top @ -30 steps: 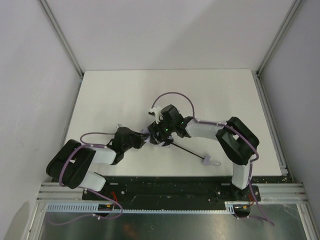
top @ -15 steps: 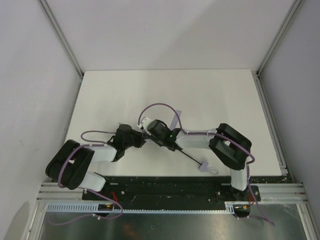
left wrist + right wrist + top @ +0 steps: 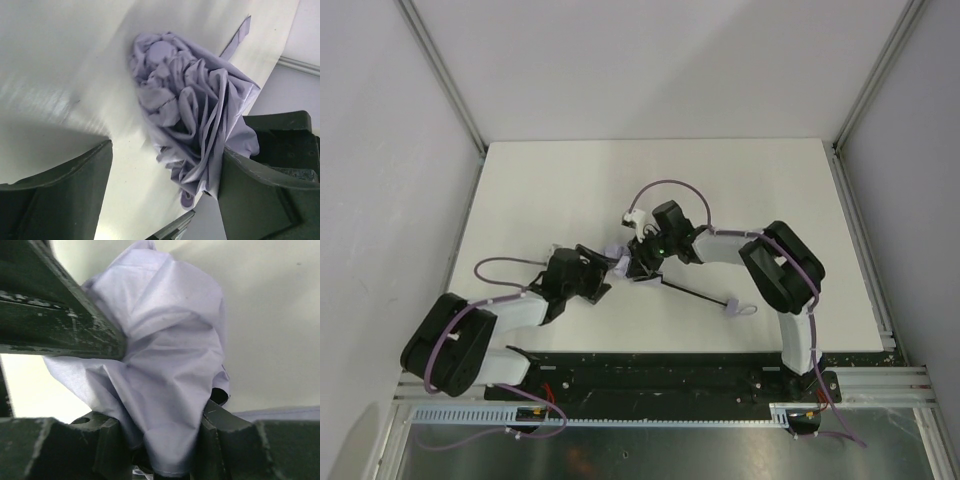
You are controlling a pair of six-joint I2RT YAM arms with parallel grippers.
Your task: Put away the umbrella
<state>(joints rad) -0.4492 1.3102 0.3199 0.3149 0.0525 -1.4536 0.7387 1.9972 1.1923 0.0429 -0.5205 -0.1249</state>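
My right tool is clamped on the umbrella. In the right wrist view a thick fold of its pale lavender canopy runs down between my two fingers and bulges out above them. A dark bar crosses the upper left of that view and presses against the fabric; I cannot tell for sure what it belongs to.

My left tool stands wide apart. The crumpled canopy lies between its fingers on the white surface. The fabric brushes the finger on the right side of the left wrist view and sits well clear of the other one. A flat fabric strap sticks out from the top of the bundle.

From above, both tools meet near the middle of the surface, the left tool just beside the right tool, with the bunched canopy between them. The thin black shaft lies flat on the surface and runs from the canopy toward the near right. It ends in the small pale handle with its wrist loop, which lies free of both tools.
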